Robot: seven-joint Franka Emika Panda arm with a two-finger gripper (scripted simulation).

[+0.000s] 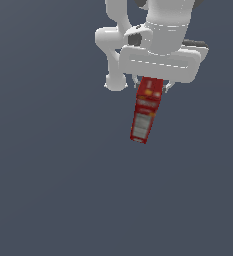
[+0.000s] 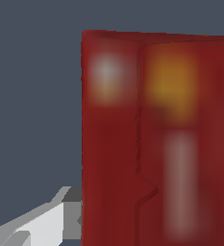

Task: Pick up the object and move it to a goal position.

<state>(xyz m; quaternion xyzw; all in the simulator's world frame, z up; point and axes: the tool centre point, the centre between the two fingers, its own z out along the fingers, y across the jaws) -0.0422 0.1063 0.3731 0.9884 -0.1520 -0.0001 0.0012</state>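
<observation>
The object [image 1: 146, 109] is a small elongated red box with yellow-orange spots and a whitish label panel. In the exterior view it reaches out from under the white hand. My gripper [image 1: 151, 85] is shut on one end of the box, with a fingertip showing on each side. In the wrist view the box [image 2: 156, 144] fills most of the picture, blurred and very close. One grey-white finger [image 2: 48, 226] presses against its side. The other finger is hidden behind the box. I cannot tell whether the box's far end rests on the ground.
The white arm links [image 1: 113, 50] stand behind the hand at the top of the exterior view. A plain dark grey-blue ground [image 1: 63, 190] fills everything else in view. No goal marker shows.
</observation>
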